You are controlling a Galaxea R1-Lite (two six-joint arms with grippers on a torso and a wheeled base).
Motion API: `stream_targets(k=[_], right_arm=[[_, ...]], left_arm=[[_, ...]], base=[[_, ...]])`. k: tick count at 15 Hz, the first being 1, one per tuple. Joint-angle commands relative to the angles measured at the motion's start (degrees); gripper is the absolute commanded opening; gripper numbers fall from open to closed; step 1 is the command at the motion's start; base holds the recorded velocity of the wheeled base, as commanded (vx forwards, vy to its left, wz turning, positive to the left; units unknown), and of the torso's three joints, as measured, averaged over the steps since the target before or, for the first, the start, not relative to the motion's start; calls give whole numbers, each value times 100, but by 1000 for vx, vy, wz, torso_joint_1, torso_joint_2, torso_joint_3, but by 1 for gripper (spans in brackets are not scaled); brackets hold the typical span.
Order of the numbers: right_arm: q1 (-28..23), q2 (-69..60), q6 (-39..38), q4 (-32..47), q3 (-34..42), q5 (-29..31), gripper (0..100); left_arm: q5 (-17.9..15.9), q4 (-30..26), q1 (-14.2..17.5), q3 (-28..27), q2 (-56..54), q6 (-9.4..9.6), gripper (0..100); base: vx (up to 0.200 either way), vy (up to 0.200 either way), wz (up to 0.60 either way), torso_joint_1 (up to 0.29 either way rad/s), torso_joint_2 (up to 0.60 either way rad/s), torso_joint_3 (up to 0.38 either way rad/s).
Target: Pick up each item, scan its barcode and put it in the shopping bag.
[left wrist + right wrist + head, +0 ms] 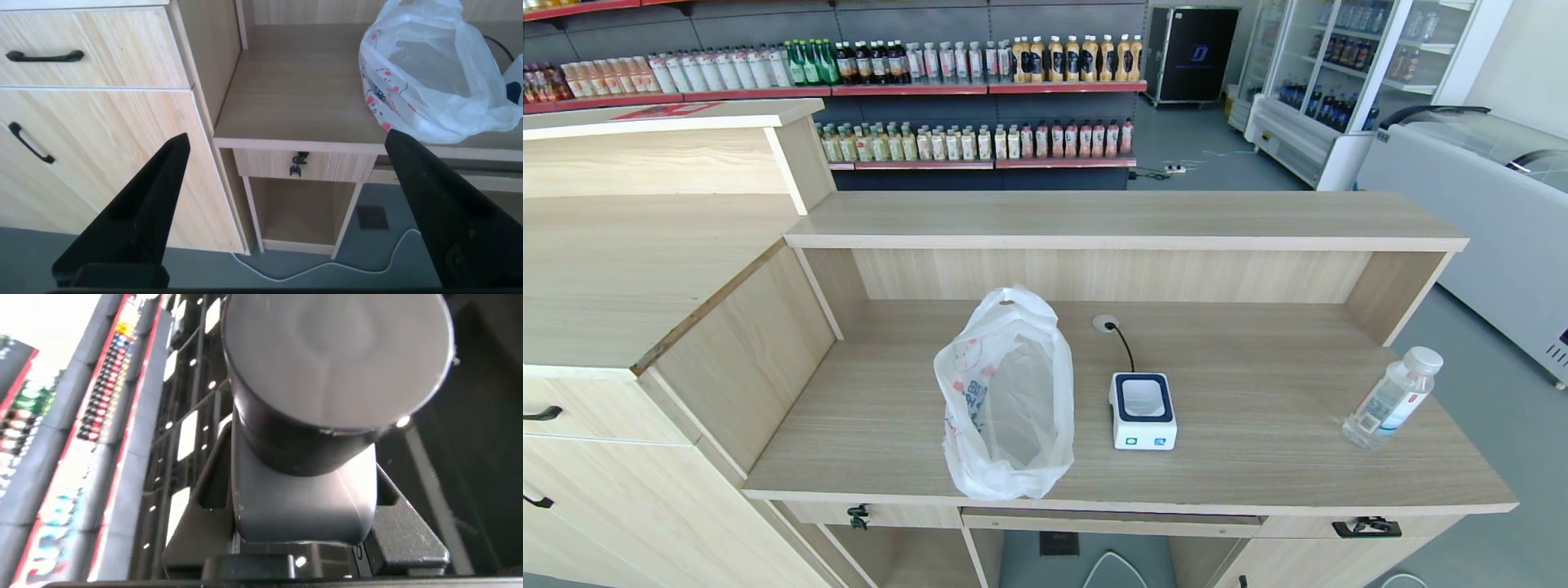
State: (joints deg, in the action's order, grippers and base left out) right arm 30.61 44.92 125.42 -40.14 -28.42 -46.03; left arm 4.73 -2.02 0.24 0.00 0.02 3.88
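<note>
I am counting one white shopping bag (1005, 400) at the centre of the frame, one barcode scanner (1143, 411) just right of it and one clear water bottle (1392, 398) at the right edge, all on one bench (1258, 474). Two shelf rows of drinks (980, 102) are lining the top.

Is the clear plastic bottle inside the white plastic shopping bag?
No, the clear plastic bottle stands at the right end of the wooden counter, apart from the white plastic bag.
</note>
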Motion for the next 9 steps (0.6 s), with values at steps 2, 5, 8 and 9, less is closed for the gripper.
stream_targets(k=[2, 5, 8, 9], right_arm=[[-46, 386, -1511, 200, -322, 1167, 0], [-73, 632, -4254, 481, -823, 3628, 0], [-178, 649, -6398, 806, -1105, 6045, 0], [-178, 711, -7391, 1061, -1078, 7003, 0]], left_arm=[[2, 0, 2, 0, -2, -1, 100], [2, 0, 2, 0, -2, -1, 100], [2, 0, 2, 0, -2, -1, 100], [2, 0, 2, 0, -2, -1, 100]], base=[[0, 0, 0, 0, 0, 0], [0, 0, 0, 0, 0, 0], [0, 0, 0, 0, 0, 0], [0, 0, 0, 0, 0, 0]])
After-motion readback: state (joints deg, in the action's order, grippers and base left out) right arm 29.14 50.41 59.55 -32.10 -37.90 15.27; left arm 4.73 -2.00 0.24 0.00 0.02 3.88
